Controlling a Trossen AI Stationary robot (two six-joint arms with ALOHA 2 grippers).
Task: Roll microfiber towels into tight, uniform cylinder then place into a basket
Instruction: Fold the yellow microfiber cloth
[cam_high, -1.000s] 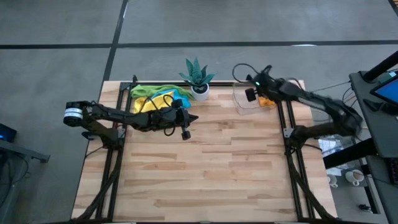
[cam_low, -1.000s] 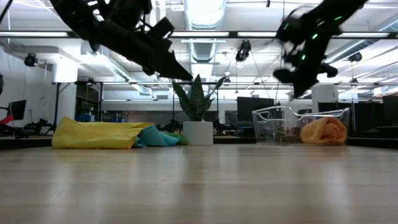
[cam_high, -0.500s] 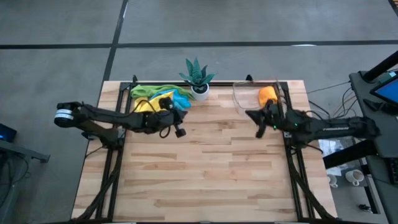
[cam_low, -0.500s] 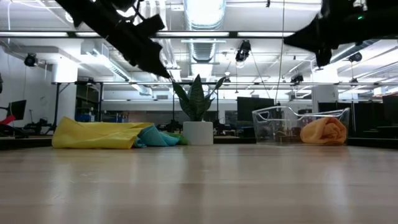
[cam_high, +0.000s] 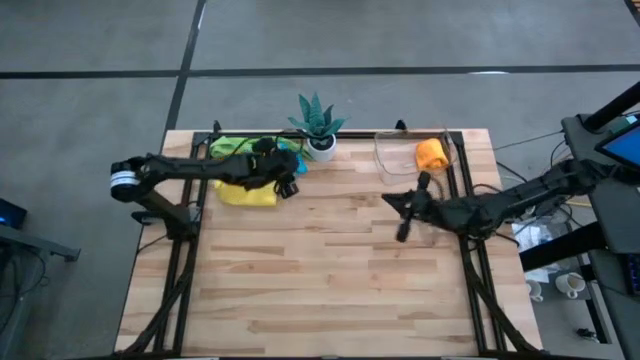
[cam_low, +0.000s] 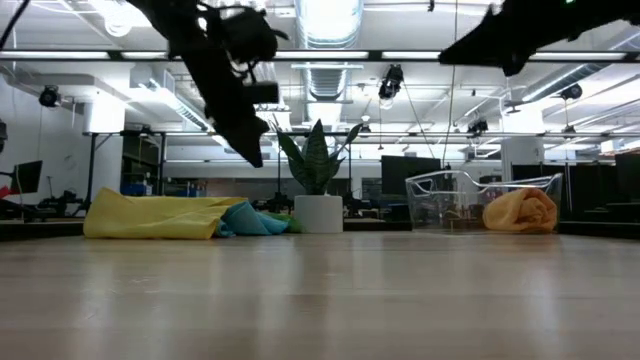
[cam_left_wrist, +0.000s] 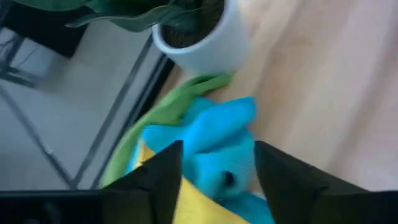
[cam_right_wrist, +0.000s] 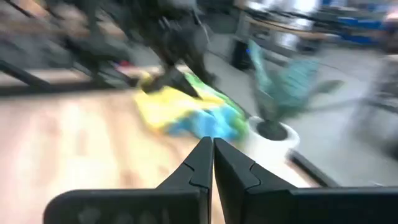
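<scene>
The microfiber towels (cam_high: 245, 170) lie in a loose heap at the far left of the worktop (cam_high: 330, 270) — a yellow one (cam_low: 160, 216) spread widest, a light blue one (cam_left_wrist: 221, 149) bunched on top toward the plant, and a green one (cam_left_wrist: 168, 112) trailing along the far edge. None of these three is rolled. An orange towel (cam_high: 431, 153), rolled up, sits at the right end of the basket (cam_high: 400, 160), which stands at the far right of the worktop, just beside the potted plant (cam_high: 318, 125) in its white pot.

The left tool (cam_high: 285, 175) hangs over the heap, above the light blue towel; in the left wrist view its two dark fingers (cam_left_wrist: 155, 180) stand apart with the blue cloth showing between them, released and grasping nothing. The fingertips do not touch the cloth.

The right tool (cam_high: 404, 228) is out over bare wood, nearer than the basket and well apart from it, pointing toward the middle of the worktop. Its fingers (cam_right_wrist: 199, 165) are pressed together — clenched, with nothing between them.
</scene>
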